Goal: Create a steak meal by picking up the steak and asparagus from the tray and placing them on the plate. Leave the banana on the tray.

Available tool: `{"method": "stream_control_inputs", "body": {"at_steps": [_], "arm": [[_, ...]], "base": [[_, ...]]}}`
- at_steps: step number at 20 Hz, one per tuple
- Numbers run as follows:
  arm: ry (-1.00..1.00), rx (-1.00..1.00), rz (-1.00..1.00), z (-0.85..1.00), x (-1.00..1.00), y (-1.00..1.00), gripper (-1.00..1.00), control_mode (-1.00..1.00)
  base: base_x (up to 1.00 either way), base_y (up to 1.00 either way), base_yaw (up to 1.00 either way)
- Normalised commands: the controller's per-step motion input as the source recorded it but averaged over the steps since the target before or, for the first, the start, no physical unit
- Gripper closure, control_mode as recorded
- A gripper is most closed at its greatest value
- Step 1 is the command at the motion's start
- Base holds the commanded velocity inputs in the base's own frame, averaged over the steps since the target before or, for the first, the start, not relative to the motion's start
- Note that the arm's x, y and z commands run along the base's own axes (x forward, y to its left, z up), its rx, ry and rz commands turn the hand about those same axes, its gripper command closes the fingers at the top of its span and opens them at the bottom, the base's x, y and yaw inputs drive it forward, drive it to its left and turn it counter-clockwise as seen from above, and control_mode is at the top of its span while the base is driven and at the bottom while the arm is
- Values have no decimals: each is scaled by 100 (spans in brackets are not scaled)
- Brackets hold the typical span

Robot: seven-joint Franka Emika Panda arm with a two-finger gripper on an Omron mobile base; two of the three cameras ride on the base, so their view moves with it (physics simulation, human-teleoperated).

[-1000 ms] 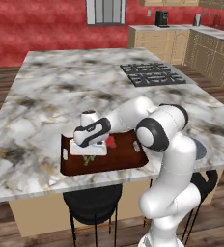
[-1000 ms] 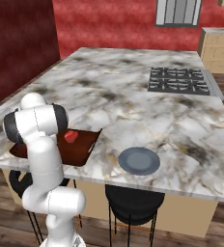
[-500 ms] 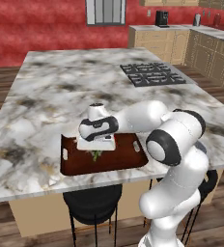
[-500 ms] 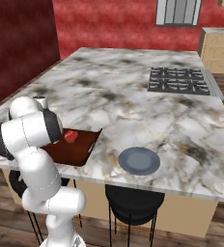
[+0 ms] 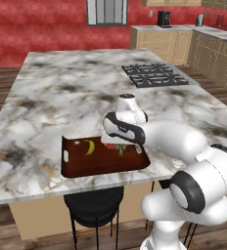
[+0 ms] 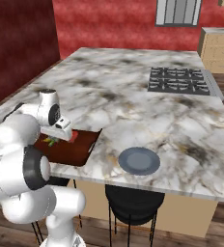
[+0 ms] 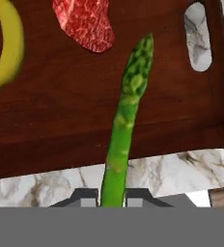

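Left base view: the tray [image 5: 76,168] is seen at centre-left on the marble counter [image 5: 61,97], with the banana [image 5: 90,146] on it and the gripper [image 5: 119,145] lowered over its right half. Right base view: the plate [image 6: 139,160] lies at lower centre, well apart from the tray at the left edge. Hand view: the asparagus [image 7: 125,120] rises from bottom centre, pinched between the jaws, with the steak [image 7: 85,21] at the top and the banana at upper left.
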Motion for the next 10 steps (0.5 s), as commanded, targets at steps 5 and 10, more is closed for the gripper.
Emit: {"method": "stream_control_inputs", "body": {"at_steps": [5,10], "arm": [[-1,0,0,47,-4,-100,100,-100],[0,0,0,5,0,-100,100,-100]], "base": [[0,0,0],[0,0,0]]}}
